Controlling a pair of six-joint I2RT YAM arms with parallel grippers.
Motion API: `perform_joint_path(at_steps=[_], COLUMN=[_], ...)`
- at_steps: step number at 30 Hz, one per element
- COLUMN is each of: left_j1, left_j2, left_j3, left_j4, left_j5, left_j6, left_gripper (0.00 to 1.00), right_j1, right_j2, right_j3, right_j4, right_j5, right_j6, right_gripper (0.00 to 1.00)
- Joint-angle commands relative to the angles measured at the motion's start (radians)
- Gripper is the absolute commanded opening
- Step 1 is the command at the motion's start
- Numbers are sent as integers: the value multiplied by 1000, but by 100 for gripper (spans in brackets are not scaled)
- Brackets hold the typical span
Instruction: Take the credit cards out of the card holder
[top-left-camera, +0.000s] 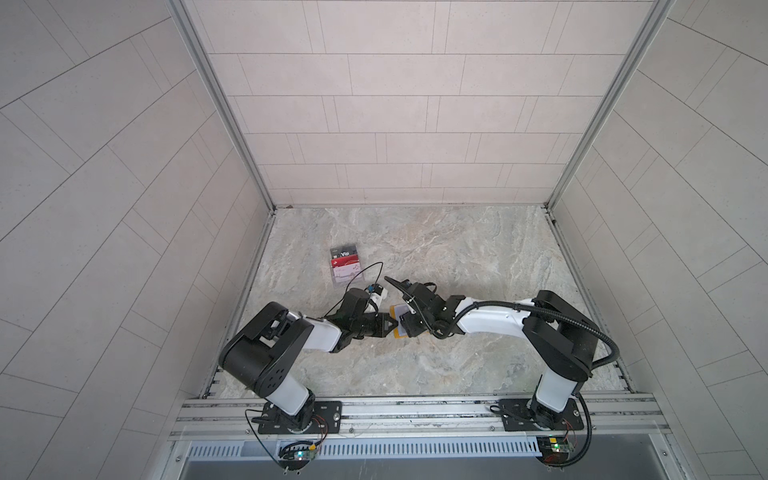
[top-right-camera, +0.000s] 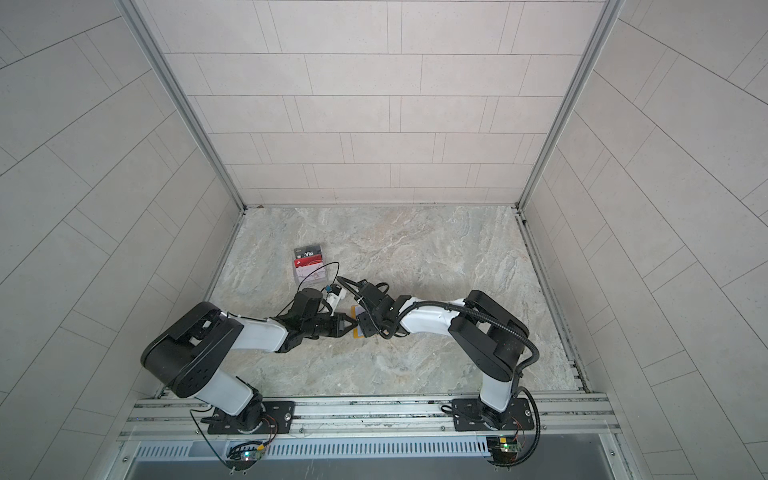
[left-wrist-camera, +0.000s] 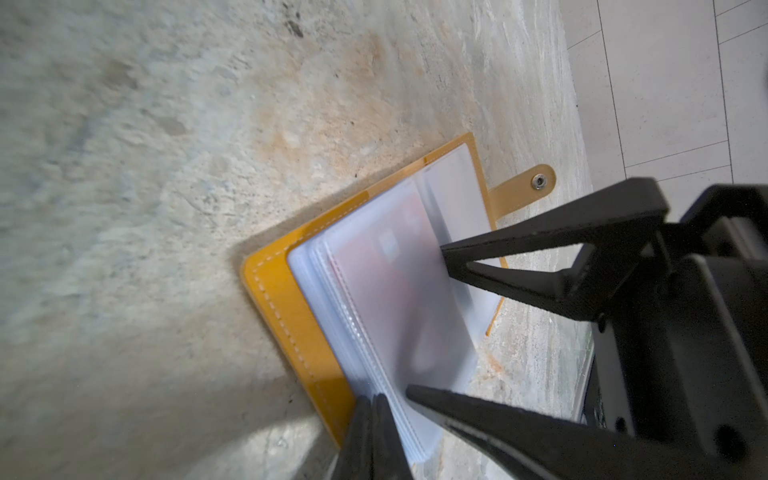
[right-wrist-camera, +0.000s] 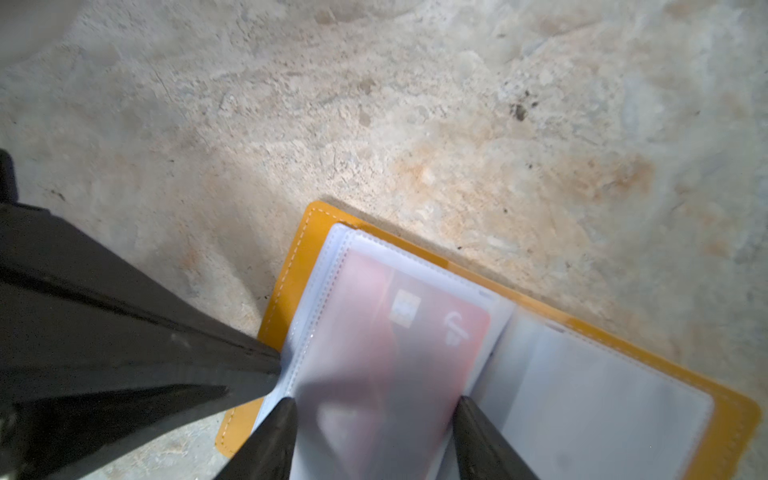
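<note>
Left hand (left-wrist-camera: 370, 402) closed, touching open card holder (left-wrist-camera: 286, 303)

The mustard-yellow card holder (right-wrist-camera: 291, 286) lies open beneath me on the mottled stone tabletop (right-wrist-camera: 374, 104). One clear sleeve (right-wrist-camera: 357, 436), blurred, stands raised above the flat page beside it. Inside it is a red card (right-wrist-camera: 449, 320) showing a chip and a white mark. My right gripper (right-wrist-camera: 374, 401) straddles that sleeve, fingertips (right-wrist-camera: 282, 419) apart at its two side edges. The left gripper (right-wrist-camera: 266, 365) comes to a closed point against the sleeve stack's outer edge.
</note>
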Motion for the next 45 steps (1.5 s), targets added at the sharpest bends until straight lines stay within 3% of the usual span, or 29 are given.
perform_joint_path(at_steps=[1, 8, 25, 45], left_j1=[-3, -2, -3, -3], left_j2=[14, 11, 16, 11], left_j3=[-26, -45, -52, -34], left_j4=[-15, -4, -5, -64], left_j5=[-7, -19, -20, -43], left_j6=[6, -2, -3, 23], left_gripper=[0, 0, 0, 0], right_j1=[11, 36, 46, 8], right_j2=[19, -1, 75, 37], right_j3=[10, 44, 67, 44], right_j4=[-6, -63, -87, -130], right_j5=[32, 100, 92, 131], right_j6=[18, -5, 5, 32], right_gripper=[63, 64, 63, 38])
